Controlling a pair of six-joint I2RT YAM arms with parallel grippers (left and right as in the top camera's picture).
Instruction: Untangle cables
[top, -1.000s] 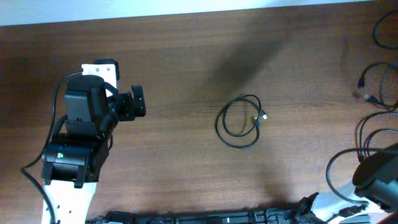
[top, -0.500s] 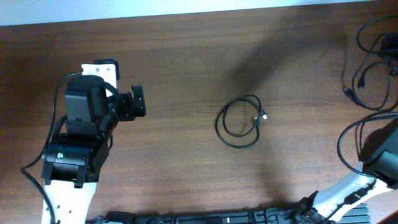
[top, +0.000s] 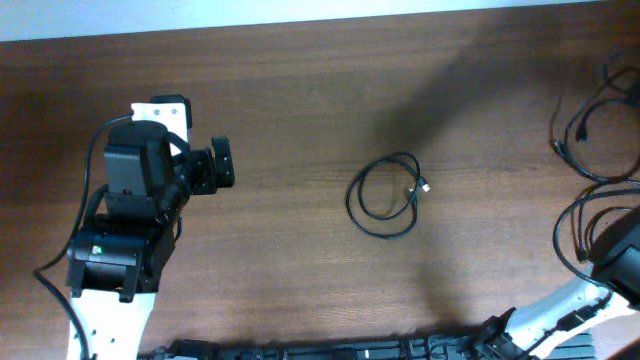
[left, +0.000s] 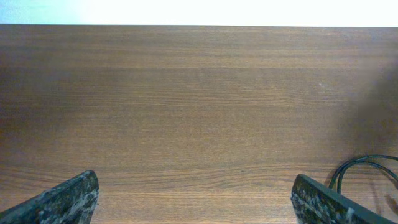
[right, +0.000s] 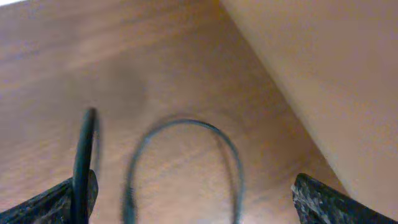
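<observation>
Swinging at the right edge of the overhead view, the right arm (top: 620, 268) has shifted over the last second. The loose tangle of thin black cords (top: 582, 135) beside it has changed shape and slid a little along the brown wooden surface (top: 300, 90). The small coil of thin glossy black cord (top: 384, 196), with its pale plug end, has not stirred in the middle of the surface, and the left arm (top: 140, 190) sits where it was. I judge that this coil already lies free on its own. The work is now on the tangle at the right edge, which does not yet look sorted.

The right tool (right: 194, 186) stands wide: in its wrist view the fingers (right: 65, 198) sit at the bottom corners, well apart. That picture is blurred by motion. A thin black loop (right: 183, 134) shows ahead of the gap, and a thicker dark cord (right: 84, 155) rises by the finger on the picture's left. Whether that cord touches the finger I cannot tell. Nothing is seen clamped between the fingers.

The left tool (left: 194, 186) is wide as well and empty, over bare wood. An arc of thin black cord (left: 364, 163), probably part of the coil, shows at the right of its view, near one finger but apart from it.
</observation>
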